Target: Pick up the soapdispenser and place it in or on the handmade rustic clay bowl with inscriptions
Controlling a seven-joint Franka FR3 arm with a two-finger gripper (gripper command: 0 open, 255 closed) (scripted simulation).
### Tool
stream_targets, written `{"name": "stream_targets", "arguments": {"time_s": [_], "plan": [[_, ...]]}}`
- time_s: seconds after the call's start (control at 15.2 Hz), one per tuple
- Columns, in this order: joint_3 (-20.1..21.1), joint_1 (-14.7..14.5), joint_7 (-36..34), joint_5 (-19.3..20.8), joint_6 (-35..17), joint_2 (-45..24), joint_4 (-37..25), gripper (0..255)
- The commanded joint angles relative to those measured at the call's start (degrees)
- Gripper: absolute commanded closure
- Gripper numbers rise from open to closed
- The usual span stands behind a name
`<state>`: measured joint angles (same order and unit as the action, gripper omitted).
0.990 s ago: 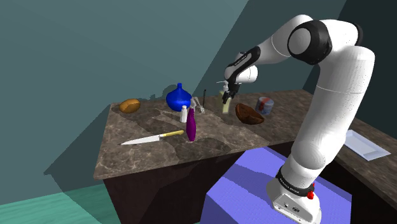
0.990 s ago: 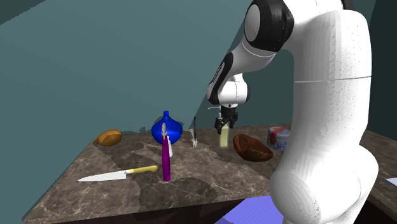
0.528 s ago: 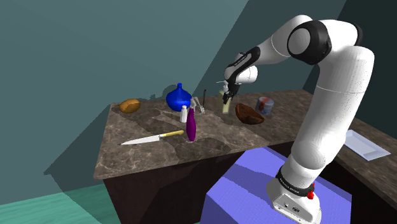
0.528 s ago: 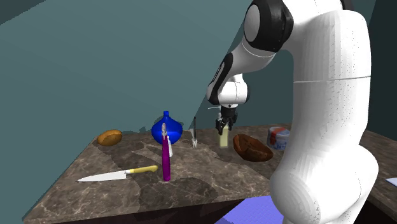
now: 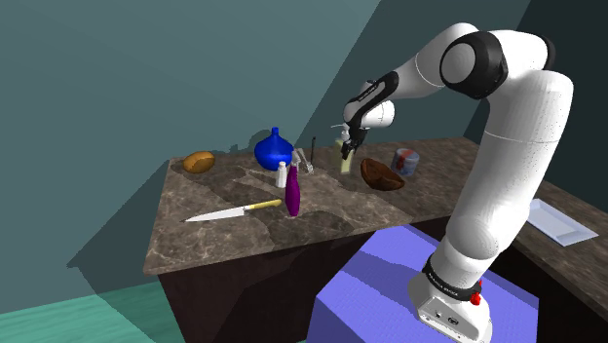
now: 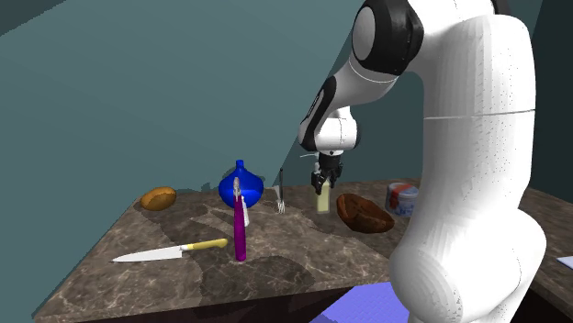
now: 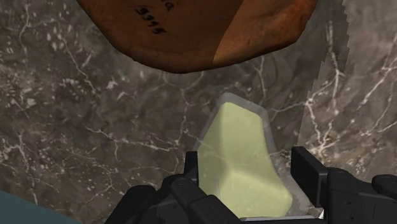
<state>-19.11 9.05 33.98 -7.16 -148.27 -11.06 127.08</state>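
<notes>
- The white arm [image 5: 507,175] rises from the lower right of the shoulder view and bends over toward the upper middle of the frame.
- The dark marbled table [image 5: 253,234] spans the middle of that view, with a teal wall behind it.
- The violet-blue stand [image 5: 390,283] sits at the lower right, below the table's near edge.
- A flat white tray [image 5: 560,222] lies at the right edge.
- The brown clay bowl [image 5: 382,175], with dark lettering on its side in the wrist view [image 7: 191,32], rests right of centre.
- A blue vase [image 5: 274,151] stands at the table's far side, just left of centre.
- A yellow-handled knife [image 5: 232,211] lies left of centre, nearer the front edge.
- A purple bottle [image 5: 292,195] stands upright just right of the knife's handle.
- The pale yellow-green soap dispenser [image 5: 347,161] stands upright just left of the bowl. In the second exterior view [image 6: 323,202] it is also just left of the bowl [image 6: 365,213].
- The end effector [image 5: 349,146] points down onto the dispenser's top. In the wrist view [image 7: 247,167] its fingers clasp the dispenser [image 7: 245,137] from both sides.
- I cannot tell whether the dispenser's base touches the table.
</notes>
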Motion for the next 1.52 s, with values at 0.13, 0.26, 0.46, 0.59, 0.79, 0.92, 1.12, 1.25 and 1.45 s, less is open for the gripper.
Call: {"name": "stream_targets", "arguments": {"time_s": [0.13, 0.26, 0.46, 0.59, 0.79, 0.92, 1.12, 1.25, 1.45], "plan": [[-0.27, -0.2, -0.56, 0.79, 1.37, 1.09, -0.34, 255], [-0.51, -0.37, -1.09, 1.55, 2.77, 2.17, -0.72, 255], [-0.77, -0.57, -1.83, 2.59, 4.89, 3.73, -1.4, 255], [-0.9, -0.67, -2.28, 3.23, 6.32, 4.72, -1.91, 255], [-1.04, -0.79, -2.89, 4.1, 8.48, 6.11, -2.78, 255], [-1.1, -0.86, -3.26, 4.62, 9.94, 6.99, -3.43, 255], [-1.15, -0.94, -3.75, 5.32, 12.13, 8.21, -4.49, 255], [-1.17, -0.98, -4.04, 5.73, 13.61, 8.96, -5.26, 255], [-1.17, -1.03, -4.43, 6.27, 15.83, 10.01, -6.5, 255]]}}
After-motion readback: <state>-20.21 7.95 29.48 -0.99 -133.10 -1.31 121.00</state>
